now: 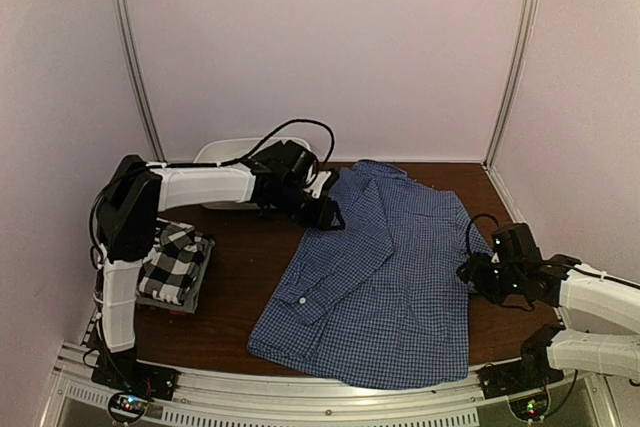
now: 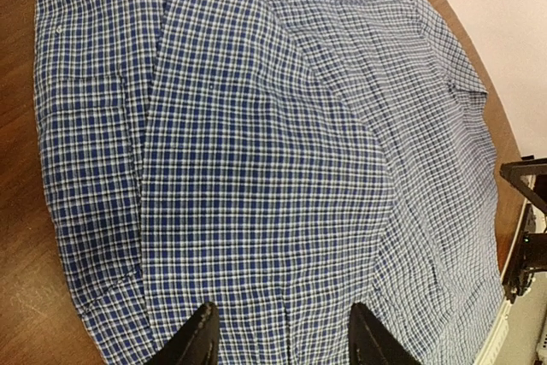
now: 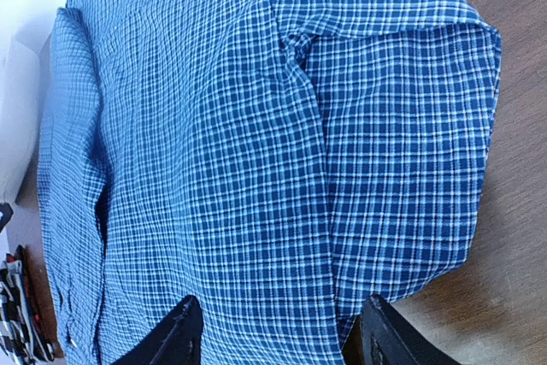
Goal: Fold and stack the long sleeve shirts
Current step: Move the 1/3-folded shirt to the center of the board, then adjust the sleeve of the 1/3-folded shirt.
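A blue-and-white fine check shirt (image 1: 390, 287) lies spread on the brown table (image 1: 240, 277), with one sleeve and its cuff (image 1: 305, 302) folded down across the body. My left gripper (image 1: 328, 212) hovers at the shirt's upper left edge, open. In the left wrist view the gripper (image 2: 285, 344) has flat cloth (image 2: 273, 151) showing between its spread fingers. My right gripper (image 1: 478, 275) is at the shirt's right edge, also open. In the right wrist view it (image 3: 278, 339) straddles a folded edge of the cloth (image 3: 214, 143). A folded black-and-white plaid shirt (image 1: 175, 259) tops a small stack at the left.
A white oval basin (image 1: 225, 152) stands at the back left behind the left arm. Pale walls and metal posts close in the table. Bare wood (image 3: 513, 211) shows just right of the shirt's folded edge.
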`<state>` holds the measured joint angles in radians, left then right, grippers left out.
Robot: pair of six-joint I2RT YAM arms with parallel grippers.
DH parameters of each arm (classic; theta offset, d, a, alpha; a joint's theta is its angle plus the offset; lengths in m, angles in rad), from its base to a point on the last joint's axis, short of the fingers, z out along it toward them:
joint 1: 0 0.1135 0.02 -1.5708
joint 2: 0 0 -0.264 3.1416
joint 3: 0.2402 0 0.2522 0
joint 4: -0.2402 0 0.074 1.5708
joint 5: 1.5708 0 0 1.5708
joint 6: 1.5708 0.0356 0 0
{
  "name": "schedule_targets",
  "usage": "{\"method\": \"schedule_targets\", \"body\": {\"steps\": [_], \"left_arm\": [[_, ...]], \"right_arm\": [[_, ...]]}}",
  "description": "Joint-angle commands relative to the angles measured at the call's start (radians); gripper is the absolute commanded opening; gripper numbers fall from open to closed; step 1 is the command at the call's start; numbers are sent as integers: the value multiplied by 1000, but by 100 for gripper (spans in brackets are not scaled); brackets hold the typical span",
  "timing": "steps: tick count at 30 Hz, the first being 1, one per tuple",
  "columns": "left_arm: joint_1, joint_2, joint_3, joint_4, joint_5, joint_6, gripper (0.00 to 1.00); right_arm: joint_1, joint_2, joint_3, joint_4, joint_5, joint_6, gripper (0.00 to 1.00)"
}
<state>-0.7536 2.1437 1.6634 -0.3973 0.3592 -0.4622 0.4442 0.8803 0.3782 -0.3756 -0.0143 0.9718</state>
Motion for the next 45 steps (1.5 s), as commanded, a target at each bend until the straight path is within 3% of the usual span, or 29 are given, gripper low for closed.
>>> {"method": "schedule_targets", "body": {"steps": [1,12,18,20,23,25,27,30,35,40,45], "left_arm": [[-2,-82,-24,9,9,-7,52],[-7,-125,-39,8,14,-19,52],[-7,-145,-47,8,1,-19,52],[-7,-148,-46,3,0,-19,52],[-7,-156,-49,3,-2,-20,52],[-7,-164,-51,3,-2,-19,52],[-6,-167,-52,2,-1,-19,52],[-7,-175,-51,-3,-3,-20,52],[-7,-185,-53,-7,0,-18,52],[-7,-194,-55,-16,-5,-13,52],[-7,-197,-55,-16,-4,-13,52]], "right_arm": [[-51,-67,-69,76,-26,43,64],[-187,-59,-219,281,-33,143,59],[-213,16,-243,399,-49,187,49],[-225,23,-231,385,-21,185,40],[-248,4,-201,296,64,200,16],[-268,-23,-176,247,114,195,5],[-285,-50,-139,212,167,159,0],[-308,-57,-63,162,273,72,0],[-323,11,105,180,355,-199,0],[-324,100,249,233,298,-440,0],[-288,240,325,274,109,-495,0]]}}
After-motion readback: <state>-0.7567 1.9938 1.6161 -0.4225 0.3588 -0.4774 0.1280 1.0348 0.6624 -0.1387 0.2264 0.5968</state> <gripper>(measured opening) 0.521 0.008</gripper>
